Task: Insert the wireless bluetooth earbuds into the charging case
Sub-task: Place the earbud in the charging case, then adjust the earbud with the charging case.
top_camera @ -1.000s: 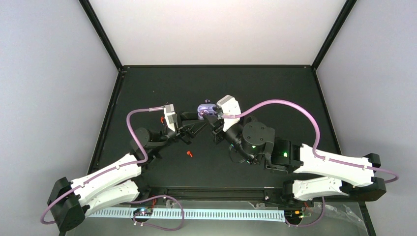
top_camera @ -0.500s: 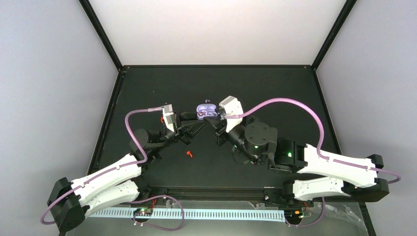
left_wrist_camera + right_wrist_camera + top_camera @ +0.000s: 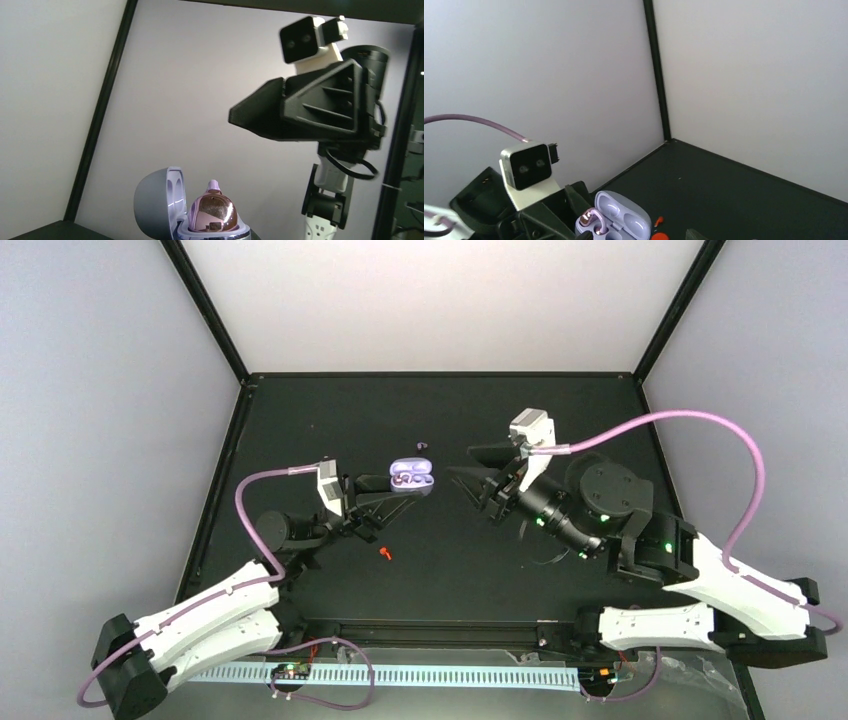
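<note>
The lavender charging case is open, lid up, and held off the table by my left gripper, which is shut on its base. One shiny lavender-pink earbud sits in one socket of the case; the right wrist view shows it too, with the other socket empty. Another small lavender earbud lies on the table behind the case. A red-orange earbud lies in front. My right gripper is open and empty, apart to the right of the case; its fingers show in the left wrist view.
The black table is walled by pale panels with black corner posts. Red-orange pieces lie on the table beside the held case. Purple cables loop over both arms.
My right gripper has let go at the case and pulled back to the right, open. The left gripper with the case has shifted slightly left. The lavender earbud stays in the case.
</note>
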{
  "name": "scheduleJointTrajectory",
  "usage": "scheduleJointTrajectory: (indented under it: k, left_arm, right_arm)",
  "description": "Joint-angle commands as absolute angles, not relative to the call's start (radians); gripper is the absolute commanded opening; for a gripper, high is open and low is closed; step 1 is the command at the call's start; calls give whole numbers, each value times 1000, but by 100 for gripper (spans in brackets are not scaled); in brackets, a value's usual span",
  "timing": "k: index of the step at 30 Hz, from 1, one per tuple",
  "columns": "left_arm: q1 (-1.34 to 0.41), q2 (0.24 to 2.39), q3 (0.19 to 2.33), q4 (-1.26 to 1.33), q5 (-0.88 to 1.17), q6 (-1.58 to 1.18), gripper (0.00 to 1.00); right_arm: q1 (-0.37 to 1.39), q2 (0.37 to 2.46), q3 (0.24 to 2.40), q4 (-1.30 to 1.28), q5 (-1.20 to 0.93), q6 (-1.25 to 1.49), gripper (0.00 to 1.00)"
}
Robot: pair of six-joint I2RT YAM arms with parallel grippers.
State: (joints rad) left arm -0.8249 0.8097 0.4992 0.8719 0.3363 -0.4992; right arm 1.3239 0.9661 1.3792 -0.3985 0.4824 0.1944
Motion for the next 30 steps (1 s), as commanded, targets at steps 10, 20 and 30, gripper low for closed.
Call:
scheduleJointTrajectory:
  k: [10,20,30]
  left_arm:
    - [-823,665,434,824,504,-510,2]
    - [-822,597,402,755,500,-506,2]
    - [-823,573,390,737,503,-512,2]
  right_arm:
    - [1252,979,1393,-525,-114,302,45]
    - [1252,1052,1400,-508,-114,304,38]
    - [1253,1098,1412,-477,-28,278,32]
